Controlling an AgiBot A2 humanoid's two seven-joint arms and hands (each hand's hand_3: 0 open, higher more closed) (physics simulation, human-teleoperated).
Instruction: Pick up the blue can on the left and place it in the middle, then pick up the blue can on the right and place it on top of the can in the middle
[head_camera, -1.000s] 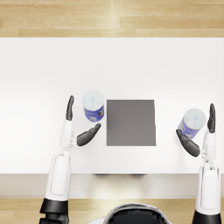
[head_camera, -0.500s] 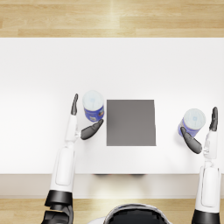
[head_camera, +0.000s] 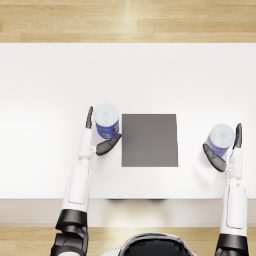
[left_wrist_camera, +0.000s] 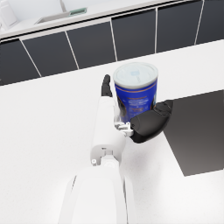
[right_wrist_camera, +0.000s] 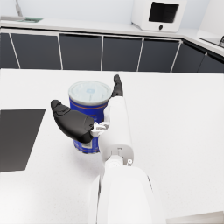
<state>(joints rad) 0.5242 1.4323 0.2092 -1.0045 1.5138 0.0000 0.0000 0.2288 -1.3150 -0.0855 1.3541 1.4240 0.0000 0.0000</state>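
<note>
We see a white table (head_camera: 50, 85) filling most of the head view, with a dark grey mat (head_camera: 149, 140) lying flat on it. Beyond its far edge runs a light wood floor (head_camera: 125, 20), and a strip of the same floor shows at the near edge. In the wrist views we find a row of dark cabinets (right_wrist_camera: 78, 52) under a white counter (right_wrist_camera: 87, 26). A white microwave (right_wrist_camera: 158, 14) stands on that counter, and a sink (left_wrist_camera: 61, 15) is set into it

dark mat (head_camera: 149, 139) bare, flat | table (head_camera: 60, 80) open w/ room all round
</note>
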